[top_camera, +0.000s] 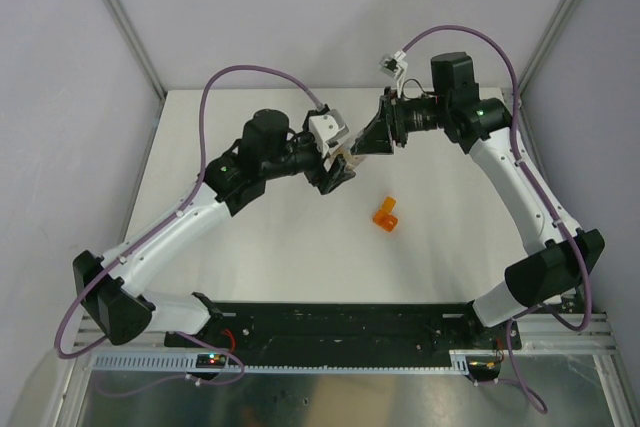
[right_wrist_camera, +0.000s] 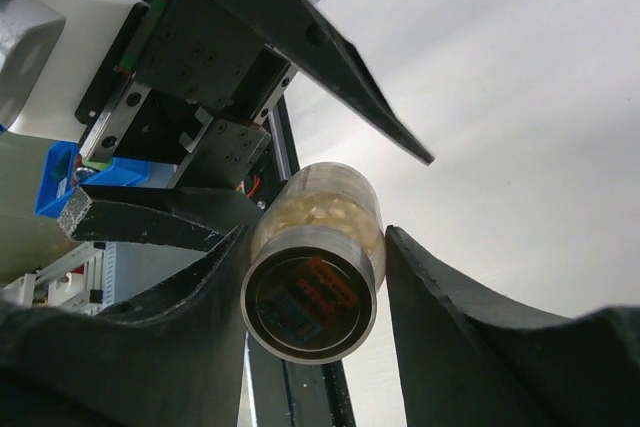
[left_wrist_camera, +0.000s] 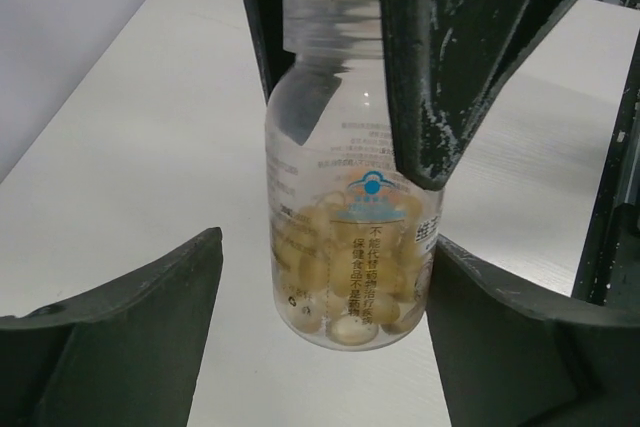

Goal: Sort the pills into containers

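A clear pill bottle [left_wrist_camera: 340, 177] hangs in the air over the table, its lower half filled with pale yellow pills [left_wrist_camera: 325, 247]. My right gripper [right_wrist_camera: 315, 237] is shut on the bottle near its neck, and its dark fingers [left_wrist_camera: 450, 67] reach down from the top of the left wrist view. The bottle's round neck end [right_wrist_camera: 310, 297] faces the right wrist camera. My left gripper [left_wrist_camera: 328, 247] is open, with a finger on either side of the bottle's base. The right finger is close against it and the left one stands apart. The orange container [top_camera: 385, 214] lies on the table below and to the right of both grippers.
The white table [top_camera: 250, 247] is bounded by grey walls and metal corner posts [top_camera: 120, 17]. A black base rail [top_camera: 340, 322] runs along the near edge. Cables arc over both arms. A blue bin [right_wrist_camera: 55, 182] shows beyond the table.
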